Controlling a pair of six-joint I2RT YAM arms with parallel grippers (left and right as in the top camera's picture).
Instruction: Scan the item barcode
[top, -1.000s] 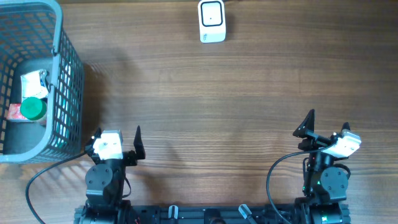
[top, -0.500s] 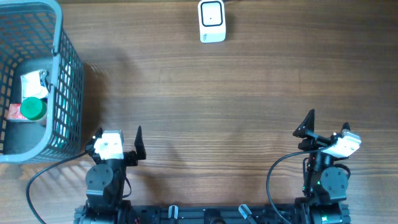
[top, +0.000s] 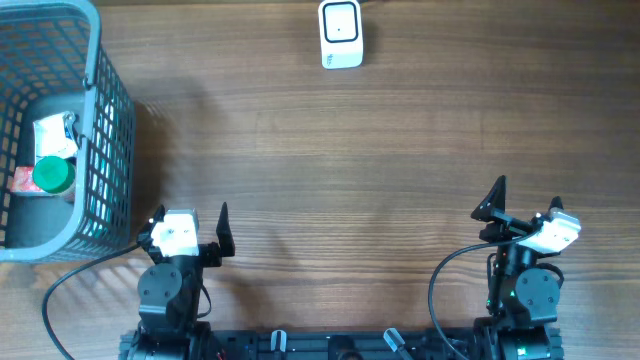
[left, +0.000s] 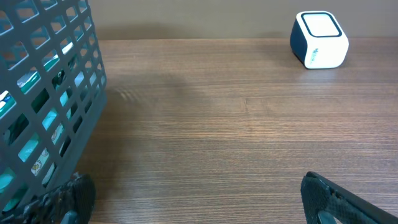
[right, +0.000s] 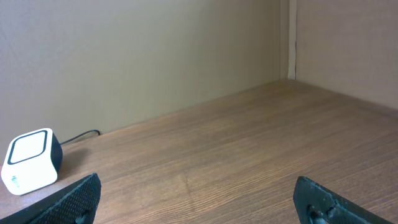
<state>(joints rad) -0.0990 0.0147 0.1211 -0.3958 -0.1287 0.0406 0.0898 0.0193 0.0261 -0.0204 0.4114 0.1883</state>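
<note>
Nothing has moved since the earlier frames: both arms sit parked as before and the items are untouched.

Table (top: 350, 170): plain wood, grain running 9-to-3 in overhead.

Basket (top: 108, 150): blue-grey mesh at 10 o'clock, against the table's L edge.

L gripper (top: 188, 213) is at 7 o'clock, jaws spread wide, nothing in them. R gripper (top: 526, 198) is at 5 o'clock, likewise wide and empty.

Scanner (top: 340, 33): white box w/ dark sides at 12 o'clock near the far edge, top face up, well apart from both grippers.

All items are inside the basket, none out yet:
- White packet (top: 55, 135).
- Green-capped bottle (top: 53, 176), just beside the packet on its 6 o'clock side.
- Pink pack (top: 22, 181), at the bottle's 9 o'clock.

Key relation: the items lie at approx 9-10 o'clock from the L gripper, w/ the basket's near wall between them. In L wrist view that wall (left: 50, 93) stands just beside the L finger. The R arm is well apart across the table, so the L arm looks the better pick. The reach prob has to go over the rim and down.

Bottle look: only the round green cap shows from above, so it is prob upright w/ its long axis vertical. The body is hidden. No barcode is visible on any item. Through the mesh only teal/white scraps show, too broken up to read.
</note>
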